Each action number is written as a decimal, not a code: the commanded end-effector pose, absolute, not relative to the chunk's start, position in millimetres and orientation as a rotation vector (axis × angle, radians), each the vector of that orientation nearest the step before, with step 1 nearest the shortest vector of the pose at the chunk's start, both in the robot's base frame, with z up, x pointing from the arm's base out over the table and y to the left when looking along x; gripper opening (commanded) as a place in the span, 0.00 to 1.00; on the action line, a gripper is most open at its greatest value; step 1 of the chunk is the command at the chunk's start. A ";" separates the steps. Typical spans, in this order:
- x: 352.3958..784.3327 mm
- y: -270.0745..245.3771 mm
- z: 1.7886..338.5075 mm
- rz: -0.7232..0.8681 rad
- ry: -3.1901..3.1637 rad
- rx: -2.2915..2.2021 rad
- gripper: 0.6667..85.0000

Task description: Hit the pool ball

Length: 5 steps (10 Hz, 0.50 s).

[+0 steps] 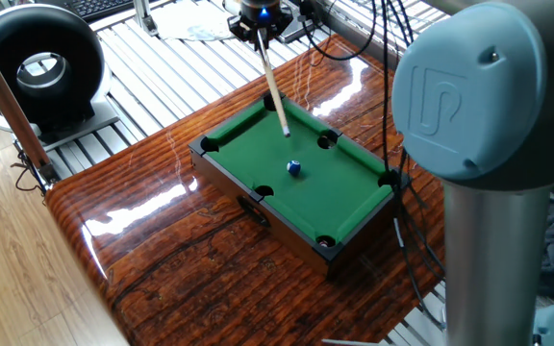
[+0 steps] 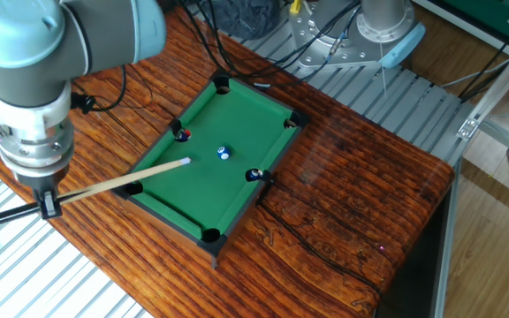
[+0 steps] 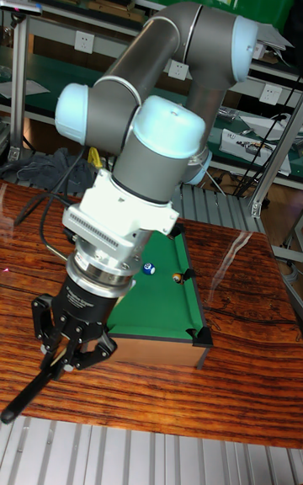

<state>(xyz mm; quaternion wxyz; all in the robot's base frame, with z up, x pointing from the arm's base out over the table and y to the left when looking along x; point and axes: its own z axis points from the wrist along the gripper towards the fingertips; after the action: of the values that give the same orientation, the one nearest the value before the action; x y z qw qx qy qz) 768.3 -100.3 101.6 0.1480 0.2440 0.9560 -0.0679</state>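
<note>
Gripper (image 3: 71, 350) has its fingers clamped on the cue stick (image 2: 117, 184), whose tip hangs over the green felt (image 2: 203, 190), near the pool ball (image 2: 224, 153) at the mini table's middle.

The felt of the mini pool table (image 2: 237, 190) is largely bare around the pool ball (image 2: 224, 153). The strip between the cue tip (image 2: 186, 162) and the ball is unobstructed. A red ball (image 2: 182, 135) is lodged at a side pocket, another ball (image 2: 254, 175) at the opposite pocket. Open worktop (image 2: 352, 221) is left beyond the table.
</note>
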 end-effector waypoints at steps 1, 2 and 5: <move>775.0 -85.0 104.1 -0.191 2.747 0.708 0.00; 774.4 -82.2 103.9 -0.201 2.749 0.689 0.00; 772.9 -78.1 102.4 -0.243 2.747 0.630 0.00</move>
<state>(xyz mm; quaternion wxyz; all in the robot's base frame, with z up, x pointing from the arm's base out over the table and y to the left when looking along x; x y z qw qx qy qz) 772.8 -85.5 102.5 0.1527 0.2291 0.9580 -0.0807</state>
